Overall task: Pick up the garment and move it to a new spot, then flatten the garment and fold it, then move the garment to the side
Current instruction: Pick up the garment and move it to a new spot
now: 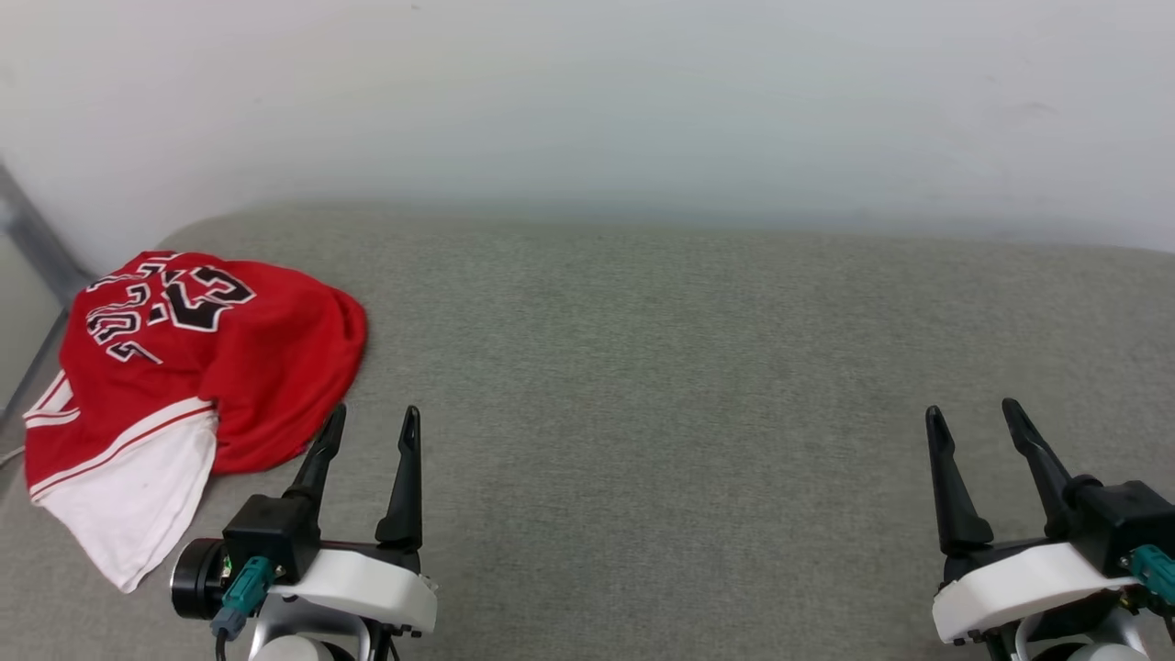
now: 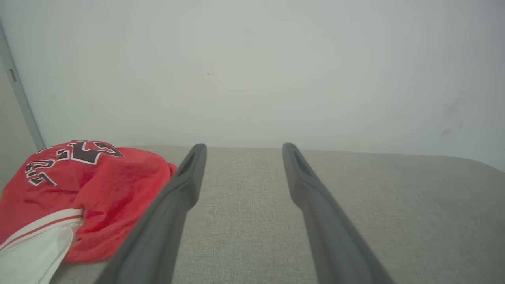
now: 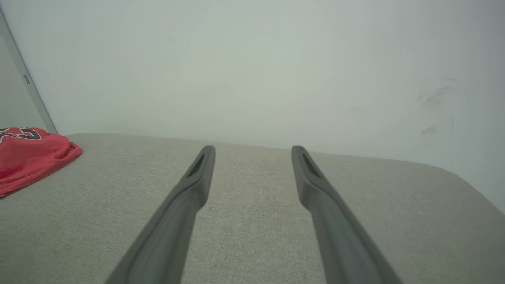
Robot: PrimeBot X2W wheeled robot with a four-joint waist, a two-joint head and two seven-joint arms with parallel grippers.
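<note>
Closest to you, your left claw (image 1: 374, 410) is hanging low with its two dark fingers spread wide apart. Your right claw (image 1: 971, 407) is hanging well off to its right, spread wide too. A grey table top is stretching out under and ahead of both claws. The garment (image 1: 229, 367) is lying in a red, crumpled heap just left of the left claw, its white sleeve nearest you; you cannot tell if they are touching. Farther off, a pale wall (image 1: 587, 92) is standing behind the table, with a grey bar (image 1: 37, 239) leaning beside the garment.
</note>
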